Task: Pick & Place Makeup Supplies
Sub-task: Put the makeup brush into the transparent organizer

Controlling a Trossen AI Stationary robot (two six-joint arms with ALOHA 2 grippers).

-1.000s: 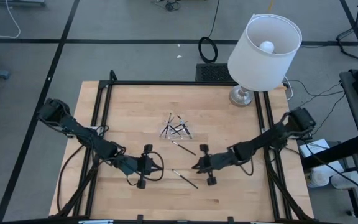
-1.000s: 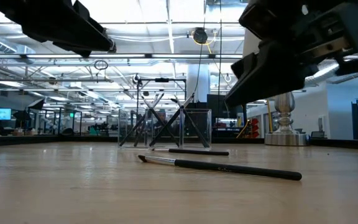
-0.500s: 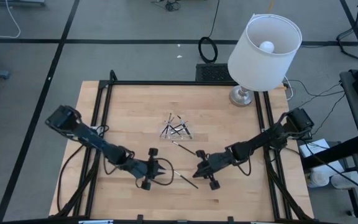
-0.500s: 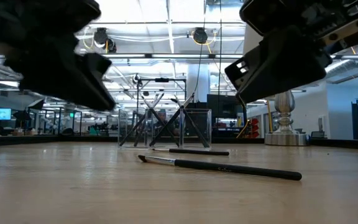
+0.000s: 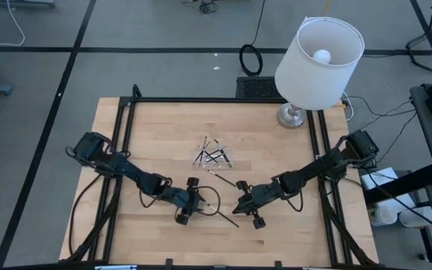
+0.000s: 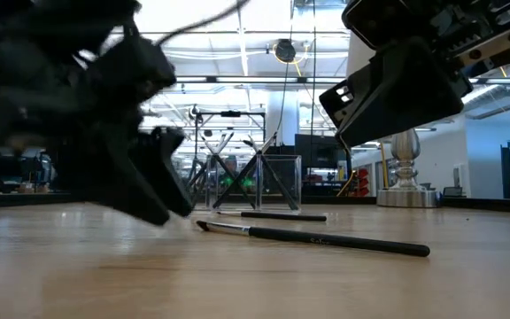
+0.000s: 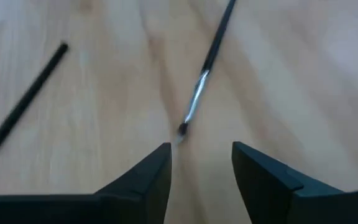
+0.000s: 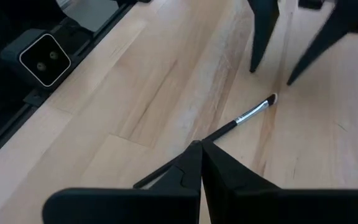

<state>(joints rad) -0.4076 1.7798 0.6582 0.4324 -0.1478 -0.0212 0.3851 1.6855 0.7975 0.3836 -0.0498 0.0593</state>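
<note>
Light wooden table (image 5: 156, 127): clear tray (image 5: 213, 156) of dark sticks at centre, two loose makeup brushes (image 5: 223, 216) (image 5: 221, 177) nearer the front, lamp (image 5: 293, 116) at the far right corner.

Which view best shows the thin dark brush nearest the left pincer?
Right wrist view: the thin dark brush lies in sharp focus. Left wrist view blurs it; low view shows it side-on; high view, tiny.

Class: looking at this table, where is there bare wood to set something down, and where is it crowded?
Bare wood lies between the clear tray and the lamp base. It is crowded where the left gripper and right gripper flank a brush.
</note>
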